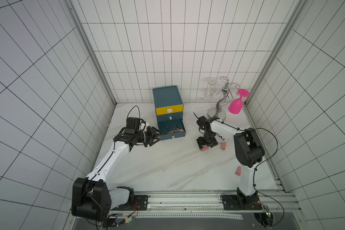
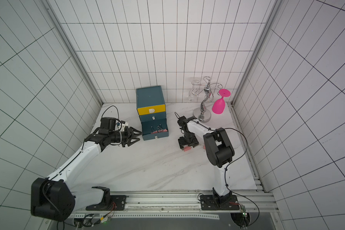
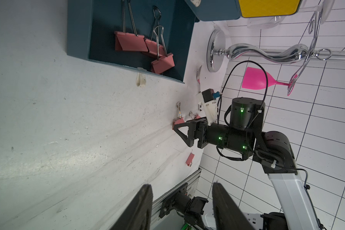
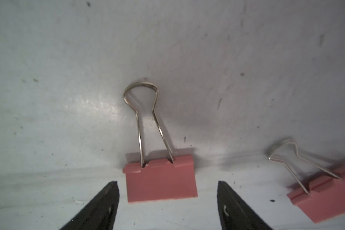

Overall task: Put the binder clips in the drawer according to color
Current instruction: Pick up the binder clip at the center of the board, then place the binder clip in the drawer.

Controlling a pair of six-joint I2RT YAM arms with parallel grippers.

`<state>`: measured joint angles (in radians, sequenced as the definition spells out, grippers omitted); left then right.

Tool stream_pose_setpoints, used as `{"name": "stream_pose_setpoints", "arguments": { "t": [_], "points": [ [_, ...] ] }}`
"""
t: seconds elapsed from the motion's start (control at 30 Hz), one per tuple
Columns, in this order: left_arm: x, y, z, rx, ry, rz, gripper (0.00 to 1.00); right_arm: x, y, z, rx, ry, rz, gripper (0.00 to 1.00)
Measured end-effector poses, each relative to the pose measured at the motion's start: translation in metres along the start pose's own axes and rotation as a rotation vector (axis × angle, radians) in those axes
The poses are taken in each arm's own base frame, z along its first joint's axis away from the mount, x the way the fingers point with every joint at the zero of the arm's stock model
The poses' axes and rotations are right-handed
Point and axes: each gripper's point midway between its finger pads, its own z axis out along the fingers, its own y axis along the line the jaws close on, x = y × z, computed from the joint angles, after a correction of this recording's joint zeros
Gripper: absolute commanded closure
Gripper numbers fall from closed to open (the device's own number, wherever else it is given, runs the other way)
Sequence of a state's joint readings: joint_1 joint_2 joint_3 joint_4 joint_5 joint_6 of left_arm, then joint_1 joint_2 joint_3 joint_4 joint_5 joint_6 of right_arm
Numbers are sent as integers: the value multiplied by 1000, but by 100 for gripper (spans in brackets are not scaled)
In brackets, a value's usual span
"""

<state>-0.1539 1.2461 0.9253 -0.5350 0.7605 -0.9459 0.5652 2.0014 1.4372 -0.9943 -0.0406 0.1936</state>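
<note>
My right gripper (image 4: 167, 184) is down low over the table (image 1: 167, 169), jaws spread wide. The pink binder clip (image 4: 161, 179) sits square between them with a gap on each side, so nothing is gripped yet. I'm lined up across the clip's body rather than its wire handles, since the flat sides give the pads something to bite. A second pink clip (image 4: 325, 197) lies just beside it, outside the jaws, so I read this as a one-at-a-time pick. A third pink clip (image 1: 238, 170) lies near my right arm's base.

My left gripper (image 1: 161, 136) hovers at the side of the open bottom drawer (image 1: 177, 136), jaws half apart and empty. I'd guess it is there to steady the drawer. Three pink clips (image 3: 129, 42) lie together inside, so pink evidently goes here.

Now the blind spots. In both top views my own right gripper covers nearly all of the clip I'm after. The second clip runs off the right wrist view's edge, blurred. The yellow drawer (image 1: 169, 110) and middle drawer (image 1: 169, 117) are shut, contents unseen. No teal or blue clip shows anywhere. Whether my left fingertips touch the drawer, I cannot tell.
</note>
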Motion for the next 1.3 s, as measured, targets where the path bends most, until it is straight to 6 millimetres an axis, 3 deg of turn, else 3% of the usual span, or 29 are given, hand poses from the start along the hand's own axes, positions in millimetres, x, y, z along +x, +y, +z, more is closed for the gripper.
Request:
{"name": "stream_pose_setpoints", "arguments": {
  "t": [0.27, 0.47, 0.63, 0.73, 0.87, 1.1, 1.3],
  "points": [
    [-1, 1, 0, -1, -1, -2, 48, 2, 0, 8, 4, 25, -7, 35],
    [-2, 1, 0, -3, -2, -6, 48, -1, 2, 5, -7, 16, -7, 48],
    [-2, 2, 0, -3, -4, -7, 48, 0, 7, -1, -26, 10, -3, 52],
    [-3, 2, -1, -3, -7, -8, 48, -5, 14, -20, -48, -33, 1, 52],
    [-6, 3, -3, -2, -16, -14, 48, -26, 31, -67, -98, -158, 4, 52],
    [-11, 4, -6, -1, -33, -22, 48, -62, 81, -138, -245, -336, 4, 51],
    [-13, 4, -12, 7, -49, -20, 48, -103, 133, -162, -410, -399, 41, 46]
  ]
}}
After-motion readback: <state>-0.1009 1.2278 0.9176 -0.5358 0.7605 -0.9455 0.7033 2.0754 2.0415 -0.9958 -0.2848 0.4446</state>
